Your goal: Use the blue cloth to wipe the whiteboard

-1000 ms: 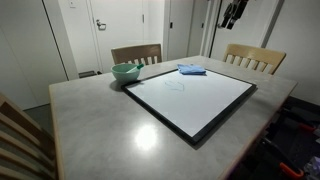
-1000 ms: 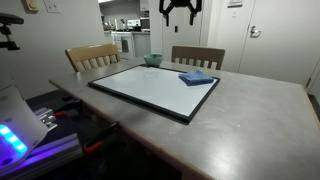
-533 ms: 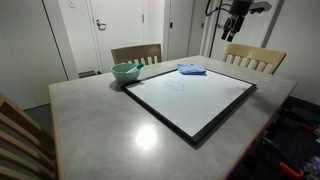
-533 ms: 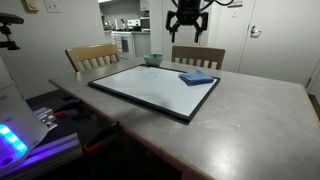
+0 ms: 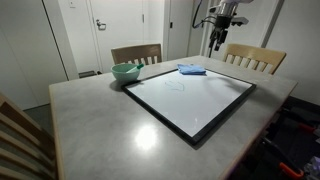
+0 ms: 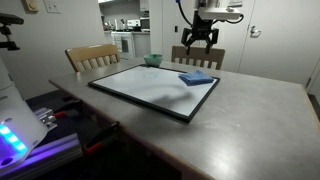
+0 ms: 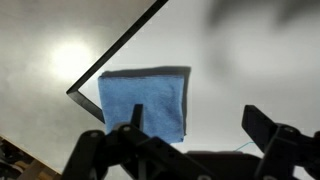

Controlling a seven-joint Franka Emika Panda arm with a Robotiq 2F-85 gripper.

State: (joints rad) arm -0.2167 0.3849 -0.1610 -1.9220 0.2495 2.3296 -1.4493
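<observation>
Wrist view shows the jaws spread wide, empty, hanging above the folded blue cloth (image 7: 145, 103). The cloth lies flat on a corner of the whiteboard (image 5: 190, 98), which rests on the grey surface (image 5: 90, 120) beside a green bowl (image 5: 125, 72).

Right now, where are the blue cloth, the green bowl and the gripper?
blue cloth (image 7: 145, 100), wrist view, middle of the fabric.
green bowl (image 5: 125, 76), an exterior view, its outer wall.
gripper (image 6: 200, 43), an exterior view, midway between its fingertips.
</observation>
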